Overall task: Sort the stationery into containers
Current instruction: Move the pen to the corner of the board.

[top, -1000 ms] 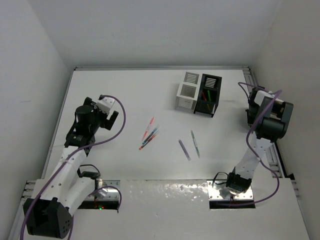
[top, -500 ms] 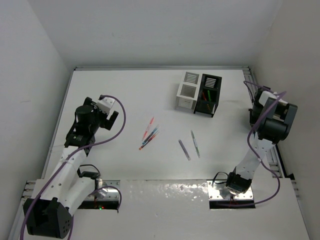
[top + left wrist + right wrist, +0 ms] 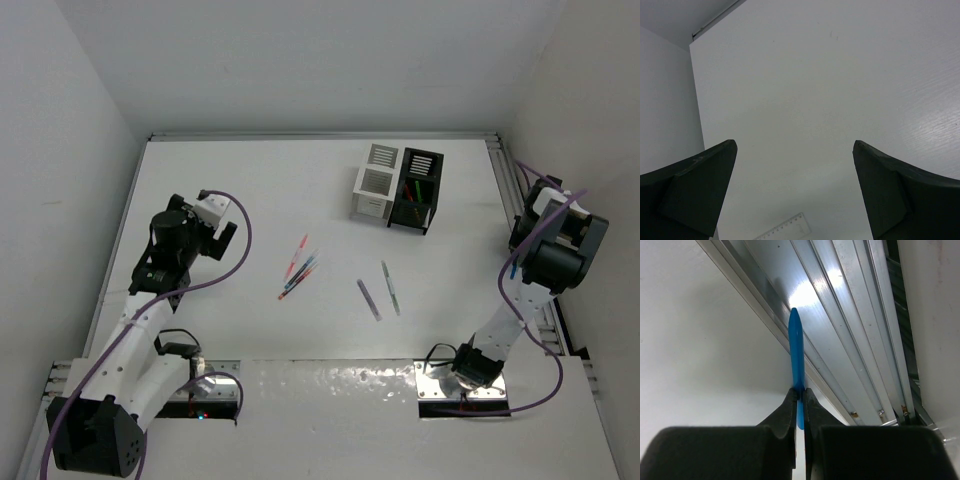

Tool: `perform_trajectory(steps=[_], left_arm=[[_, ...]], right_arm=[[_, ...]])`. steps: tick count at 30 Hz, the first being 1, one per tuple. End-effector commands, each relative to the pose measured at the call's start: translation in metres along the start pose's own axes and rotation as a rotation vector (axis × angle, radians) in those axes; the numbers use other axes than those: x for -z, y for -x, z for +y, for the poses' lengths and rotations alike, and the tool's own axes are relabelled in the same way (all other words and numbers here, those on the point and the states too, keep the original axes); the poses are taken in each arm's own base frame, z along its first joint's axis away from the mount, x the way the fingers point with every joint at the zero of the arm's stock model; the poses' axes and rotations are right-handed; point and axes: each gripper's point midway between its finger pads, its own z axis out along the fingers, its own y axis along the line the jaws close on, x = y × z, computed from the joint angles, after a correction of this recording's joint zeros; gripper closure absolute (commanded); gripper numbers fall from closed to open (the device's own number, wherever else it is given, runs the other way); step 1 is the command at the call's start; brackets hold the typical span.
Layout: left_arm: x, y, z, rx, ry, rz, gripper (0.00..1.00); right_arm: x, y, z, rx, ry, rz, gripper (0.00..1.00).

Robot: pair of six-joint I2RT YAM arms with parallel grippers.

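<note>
On the table lie a bunch of red and blue pens [image 3: 298, 267], a purple pen [image 3: 369, 299] and a green pen [image 3: 390, 287]. A white container [image 3: 377, 180] and a black container [image 3: 418, 190] stand side by side at the back; the black one holds some pens. My right gripper [image 3: 800, 395] is shut on a blue pen [image 3: 797, 355] that sticks out past its fingertips, over the table's right edge [image 3: 522, 232]. My left gripper [image 3: 792, 150] is wide open over bare table at the left [image 3: 224, 232], holding nothing.
An aluminium rail [image 3: 840, 330] runs along the table's right edge, under the blue pen. A clear ruler [image 3: 785, 230] lies on the table below my left gripper. White walls enclose the table at the back and sides.
My right arm has swung right and a little nearer, away from the containers toward the side rail, with the blue pen still held. The left arm has not moved.
</note>
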Motion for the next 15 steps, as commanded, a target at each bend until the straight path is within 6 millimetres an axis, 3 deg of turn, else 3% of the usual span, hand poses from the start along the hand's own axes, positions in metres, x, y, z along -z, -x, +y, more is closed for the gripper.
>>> perform_trajectory(steps=[1,15], left_arm=[[0.0055,0.0191,0.0101,0.006,0.03,-0.054,0.0],[0.0062,0.0179,0.0095,0.005,0.032,-0.058,0.0]], right_arm=[[-0.0351,-0.0005,0.0263,-0.042,0.104,-0.012,0.99],[-0.0272,-0.0018,0.0334,-0.036,0.146,-0.028,0.84]])
